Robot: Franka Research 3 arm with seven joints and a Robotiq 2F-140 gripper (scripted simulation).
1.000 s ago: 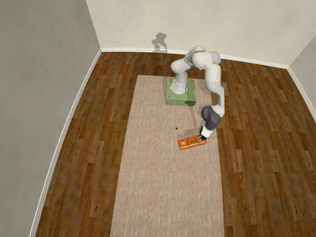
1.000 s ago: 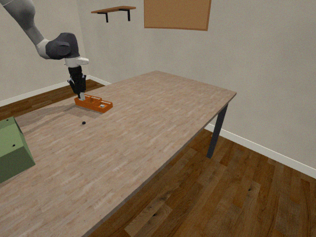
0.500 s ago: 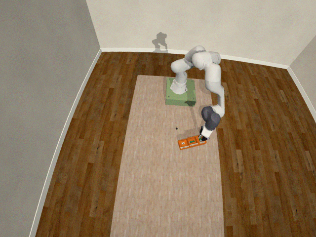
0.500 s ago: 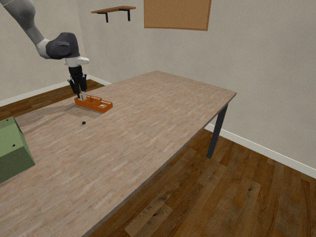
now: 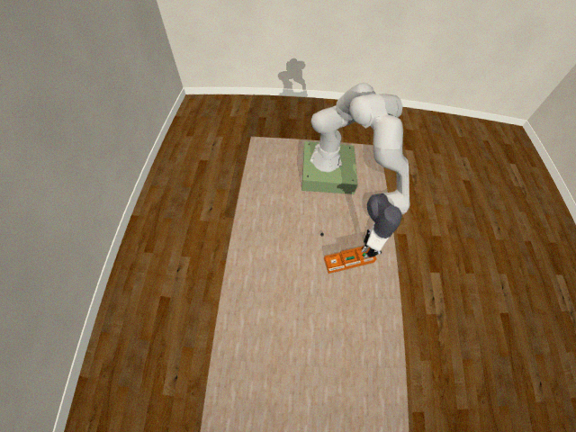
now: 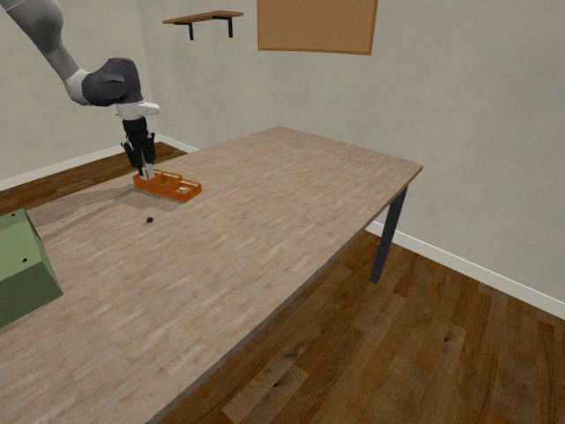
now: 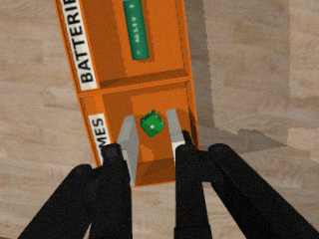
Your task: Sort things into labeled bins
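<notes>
Green die [image 7: 152,123] lies tilted in orange bin [image 7: 186,87].
</notes>
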